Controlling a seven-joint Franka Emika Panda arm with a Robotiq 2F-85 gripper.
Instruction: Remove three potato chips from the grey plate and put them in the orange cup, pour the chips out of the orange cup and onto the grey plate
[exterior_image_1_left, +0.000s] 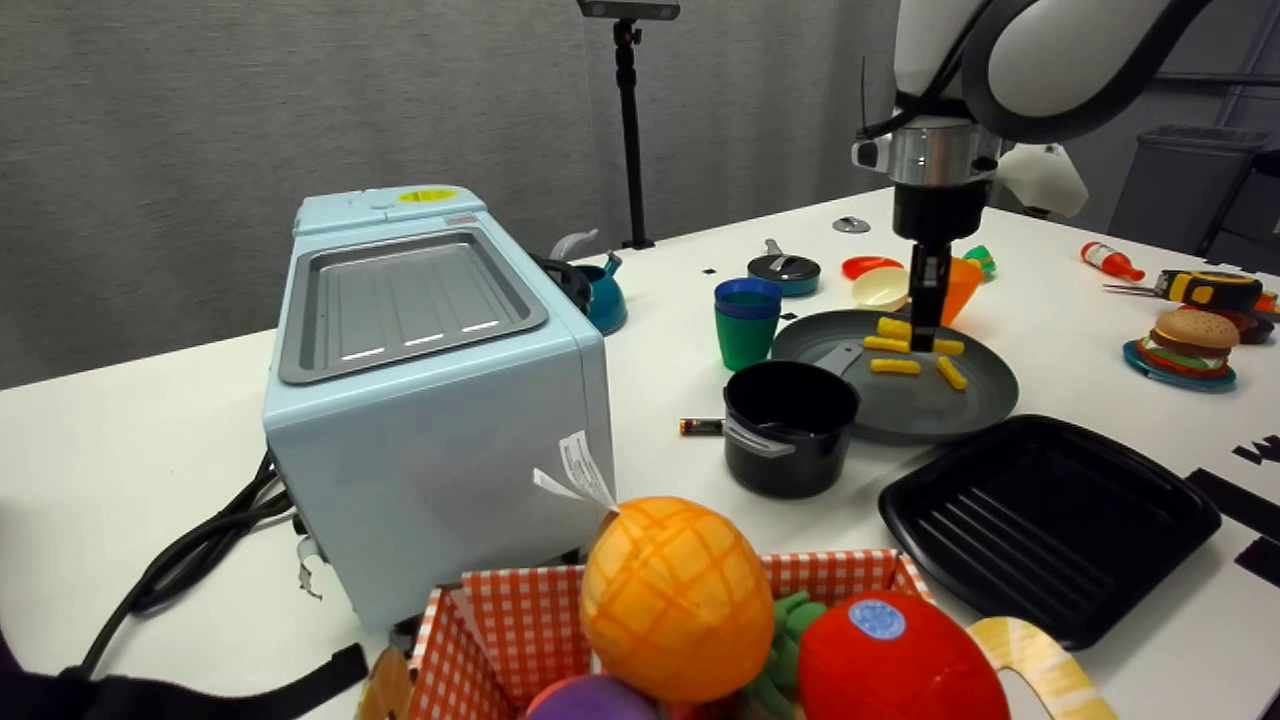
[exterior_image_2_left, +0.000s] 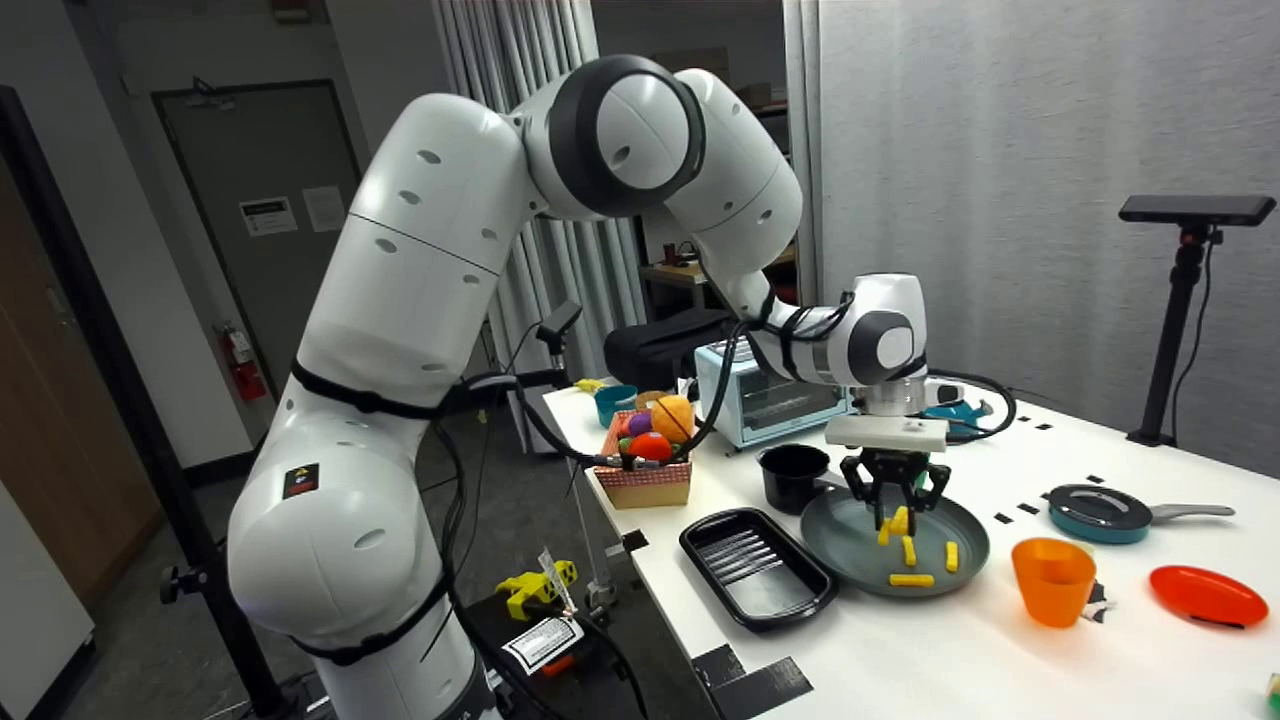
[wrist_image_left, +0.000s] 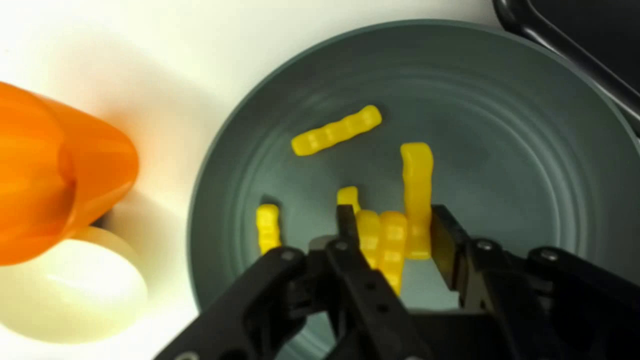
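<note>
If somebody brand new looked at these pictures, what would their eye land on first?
Probably the big white robot arm, reaching over the table in an exterior view, its jaws closed on yellow potato chips over the grey plate. Next might come the bright orange cup beside that plate, then the orange toy and red toy in the checked basket along an exterior view's bottom edge.

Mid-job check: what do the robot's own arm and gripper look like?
A rounded, glossy white arm with dark grey joint rings, black straps, black cables and a small dark-and-red label; a silver metal collar above a slim black two-fingered gripper.
</note>
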